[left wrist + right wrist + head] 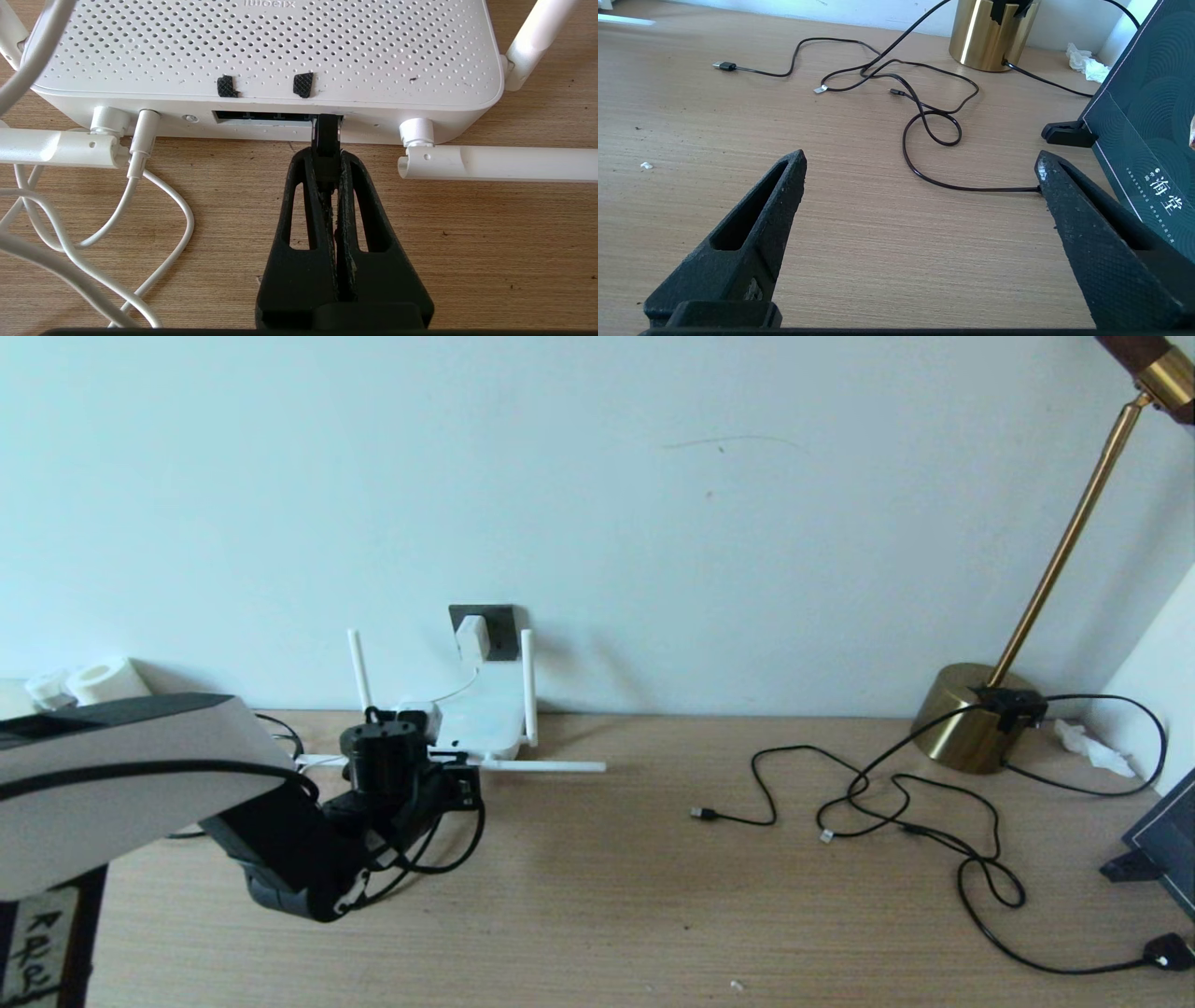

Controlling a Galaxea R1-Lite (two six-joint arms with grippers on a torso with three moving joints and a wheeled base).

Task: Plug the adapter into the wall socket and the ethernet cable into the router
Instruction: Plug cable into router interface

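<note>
A pale wall (653,476) fills the upper half of the head view, and a wooden surface (607,896) runs across the lower half. At centre left of that frame, the wall socket (495,627) is seen low on the wall, with the adapter (471,639) seated in it; a thin white cord is led down from the adapter toward the router (481,714), which lies flat on the surface directly below the socket, two antennas upright and two laid along the surface.

The left gripper (327,161) is found at lower left of the head view, just in front of the router. In the left wrist view its jaws are pressed together on the black plug of the ethernet cable (326,140), and the plug tip is set into the port opening at the right end of the router's port row. The white cord is seen plugged into the router's edge at the left of that frame, with loops lying on the wood.

The right gripper (920,163) is shown only in its own wrist view, well above bare wood, its jaws spread wide with nothing between them. Beyond it, thin black cords (924,102) are strewn across the surface, a brass lamp base (985,37) stands at upper right near the wall, and a dark green box (1148,154) is propped at the right edge
</note>
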